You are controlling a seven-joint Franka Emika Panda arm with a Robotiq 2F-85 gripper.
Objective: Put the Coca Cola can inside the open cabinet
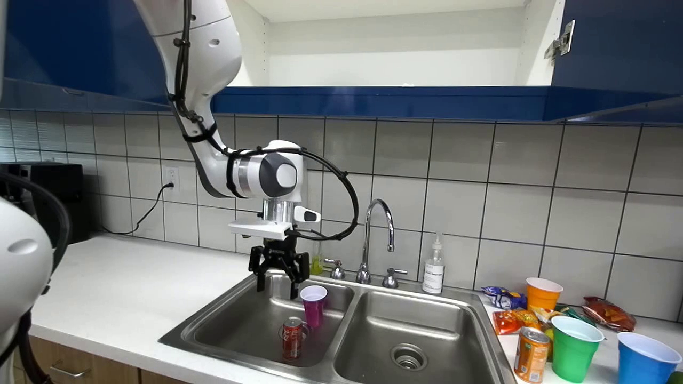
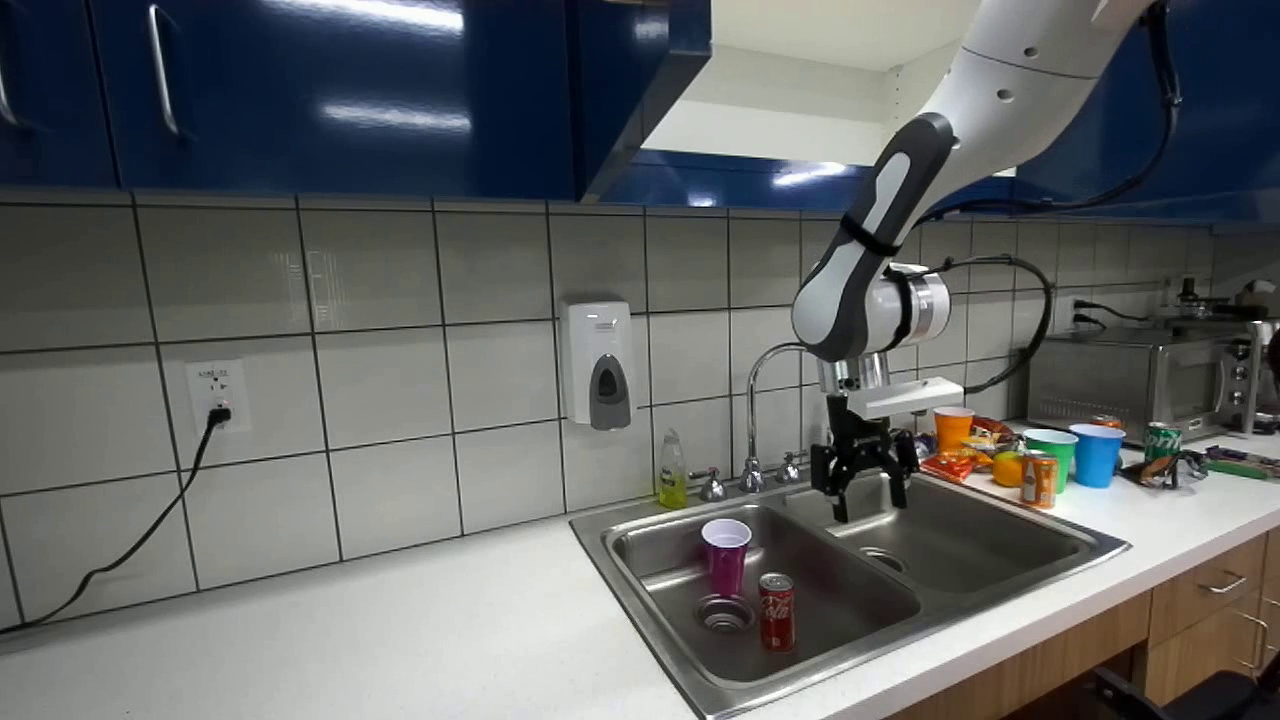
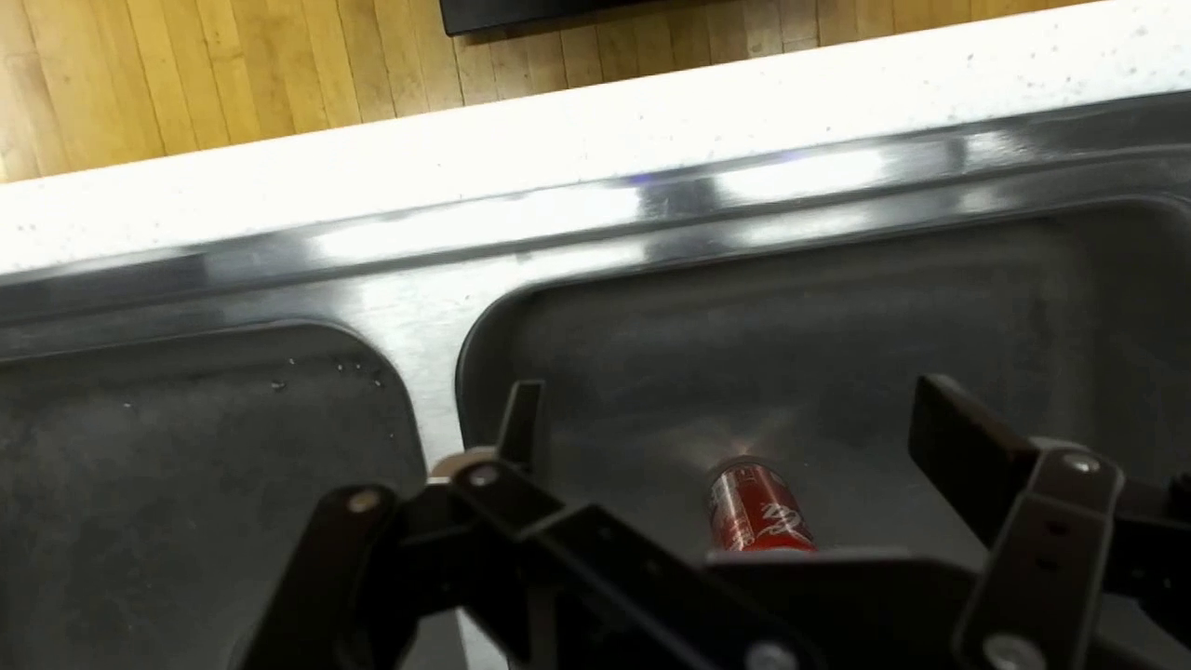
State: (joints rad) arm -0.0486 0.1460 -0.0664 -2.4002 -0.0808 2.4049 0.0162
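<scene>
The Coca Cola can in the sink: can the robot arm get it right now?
Probably yes. The gripper hangs open above the sink, and nothing seems to cover the Coca Cola can from above. The purple cup sits close by, so it might get bumped.

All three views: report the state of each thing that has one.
Gripper, open, holding nothing
Coca Cola can, upright, not gripped
Purple cup, upright
Cabinet, open
Faucet, not visibly running
Orange can, upright
Orange cup, upright
Green cup, upright
Blue cup, upright
Power plug, plugged in
</scene>
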